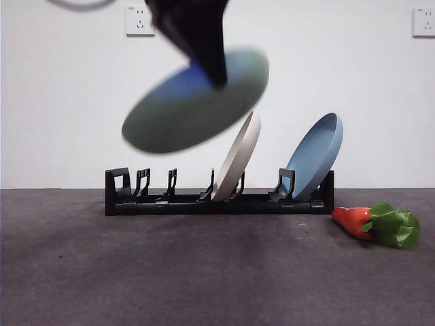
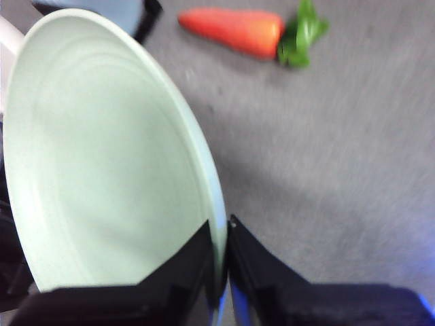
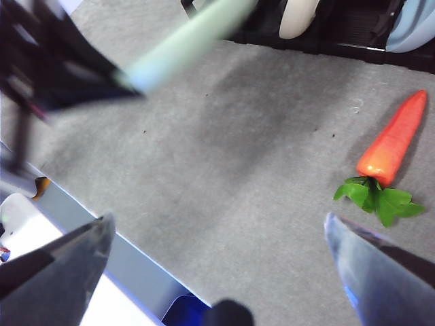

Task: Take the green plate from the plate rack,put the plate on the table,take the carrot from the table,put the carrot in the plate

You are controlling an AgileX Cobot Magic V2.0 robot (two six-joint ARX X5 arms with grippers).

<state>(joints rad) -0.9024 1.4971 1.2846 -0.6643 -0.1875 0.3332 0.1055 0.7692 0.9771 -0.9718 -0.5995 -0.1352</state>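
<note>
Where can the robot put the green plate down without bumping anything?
Bare dark grey table lies in front of the long black plate rack, away from the small orange toy carrot. The left gripper holds the pale green plate above it.

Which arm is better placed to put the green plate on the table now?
Left. Its gripper is shut on the plate's rim, holding it in the air above the rack. The right gripper is open and holds nothing.
</note>
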